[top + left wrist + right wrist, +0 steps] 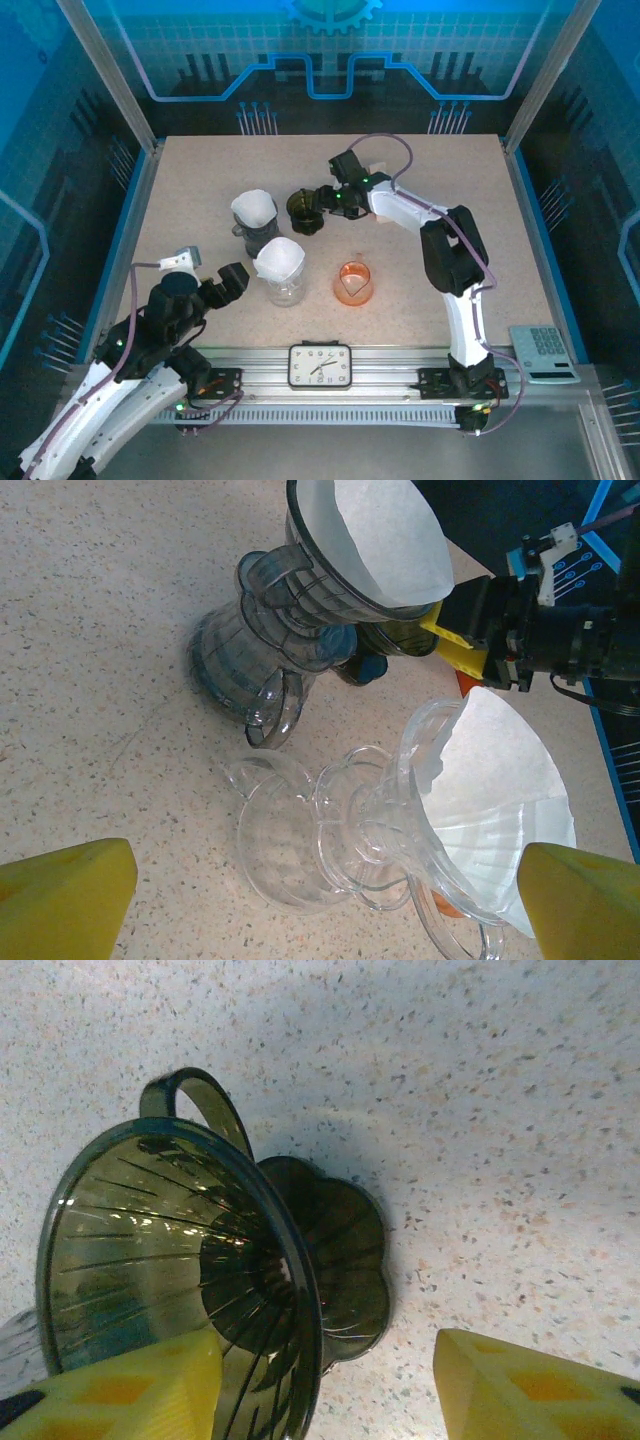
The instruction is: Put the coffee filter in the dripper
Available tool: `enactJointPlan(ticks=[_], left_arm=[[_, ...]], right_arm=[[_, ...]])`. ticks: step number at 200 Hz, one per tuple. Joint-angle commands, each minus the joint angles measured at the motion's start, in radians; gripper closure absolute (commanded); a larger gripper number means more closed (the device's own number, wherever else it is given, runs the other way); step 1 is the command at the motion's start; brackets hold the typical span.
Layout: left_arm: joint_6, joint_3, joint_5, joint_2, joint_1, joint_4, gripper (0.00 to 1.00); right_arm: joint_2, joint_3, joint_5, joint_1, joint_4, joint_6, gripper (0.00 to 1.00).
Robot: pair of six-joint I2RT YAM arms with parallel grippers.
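Blue light is tinting the enclosure walls (60, 150) in the top view, while the table (200, 180) is sitting bright and evenly lit. The dark dripper (170, 1260) is catching small glints and casting a soft shadow rightward. Close yellow fingers (60, 895) are looking slightly soft-edged.
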Motion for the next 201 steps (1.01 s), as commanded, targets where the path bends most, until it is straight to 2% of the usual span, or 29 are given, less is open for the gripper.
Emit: enactJointPlan(ticks=[1, 59, 96, 131, 201], left_arm=[[-0.012, -0.01, -0.006, -0.018, 0.007, -0.013, 0.01], [-0.01, -0.012, -0.002, -0.018, 0.007, -0.009, 0.01], [-0.009, -0.015, 0.001, -0.02, 0.007, -0.006, 0.01], [-0.007, -0.011, 0.003, -0.018, 0.008, -0.006, 0.01], [0.004, -0.001, 0.006, -0.014, 0.007, 0.015, 0.01]], right_arm=[[0.041, 0.028, -0.045, -0.011, 0.025, 0.05, 0.47], [0.025, 0.001, -0.05, -0.012, 0.051, 0.062, 0.75], [-0.019, -0.028, -0.049, -0.019, 0.057, 0.054, 0.9], [-0.087, -0.082, -0.06, -0.043, 0.077, 0.046, 1.0], [-0.31, -0.218, -0.083, -0.094, 0.035, -0.014, 1.0]])
